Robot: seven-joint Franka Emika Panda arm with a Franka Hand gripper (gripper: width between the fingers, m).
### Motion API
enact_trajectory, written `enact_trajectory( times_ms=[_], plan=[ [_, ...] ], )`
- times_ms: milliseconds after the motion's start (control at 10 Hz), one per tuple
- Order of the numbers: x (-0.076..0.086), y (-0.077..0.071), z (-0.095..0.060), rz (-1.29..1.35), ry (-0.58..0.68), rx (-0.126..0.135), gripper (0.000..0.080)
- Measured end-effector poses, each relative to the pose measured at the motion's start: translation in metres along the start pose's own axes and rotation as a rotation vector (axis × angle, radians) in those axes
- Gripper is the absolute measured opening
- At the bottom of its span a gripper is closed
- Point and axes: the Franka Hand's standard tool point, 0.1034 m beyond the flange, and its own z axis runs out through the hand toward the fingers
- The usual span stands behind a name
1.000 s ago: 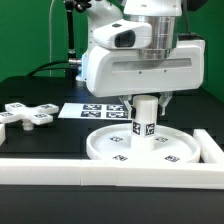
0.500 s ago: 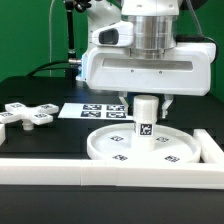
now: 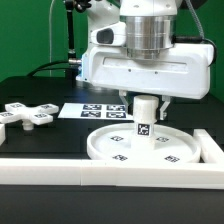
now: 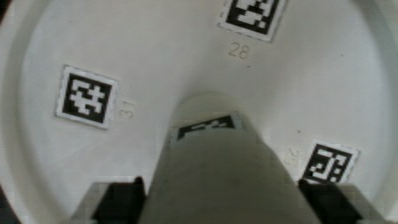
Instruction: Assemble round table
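Observation:
The large rimmed white disc (image 3: 140, 146) lies flat on the black table in the exterior view, with markers on its face. The short cylindrical post (image 3: 146, 118) stands upright on the disc's middle, a marker on its side. My gripper (image 3: 145, 100) is shut on the post's upper end, its fingers on either side. In the wrist view the post (image 4: 217, 160) runs down to the disc (image 4: 107, 50), with dark pads (image 4: 121, 200) at both its sides. The cross-shaped piece (image 3: 28, 116) lies on the table at the exterior view's left, apart from the gripper.
The marker board (image 3: 95, 110) lies flat behind the disc. A long white border rail (image 3: 60, 168) runs along the table's front edge, and another rail (image 3: 212, 148) stands at the exterior view's right, close to the disc.
The wrist above the post has turned a good way between the frames. The post and disc stay in the same place.

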Motion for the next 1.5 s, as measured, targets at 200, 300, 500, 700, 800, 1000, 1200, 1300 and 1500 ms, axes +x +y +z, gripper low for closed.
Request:
enact_trajectory(
  times_ms=[200, 300, 500, 700, 800, 1000, 1200, 1300, 1500],
  plan=[
    [-0.0001, -0.0002, 0.0003, 0.266, -0.01, 0.028, 0.0409],
    [-0.0003, -0.0008, 0.0007, 0.378, -0.014, 0.043, 0.0409],
    [-0.0002, -0.0011, 0.0007, 0.623, -0.049, 0.074, 0.0409],
    [-0.0009, -0.0021, 0.0003, 0.745, -0.065, 0.082, 0.0409],
    [-0.0007, -0.0021, 0.0001, 0.817, -0.077, 0.087, 0.0409],
    [0.0004, -0.0017, 0.0003, 0.926, -0.097, 0.098, 0.0409],
    [-0.0002, -0.002, 0.0012, 0.903, -0.097, 0.099, 0.0455],
    [-0.0005, -0.002, 0.0016, 0.858, -0.095, 0.101, 0.0605],
    [-0.0028, -0.0081, 0.0004, 0.68, -0.077, 0.102, 0.0636]
  ],
)
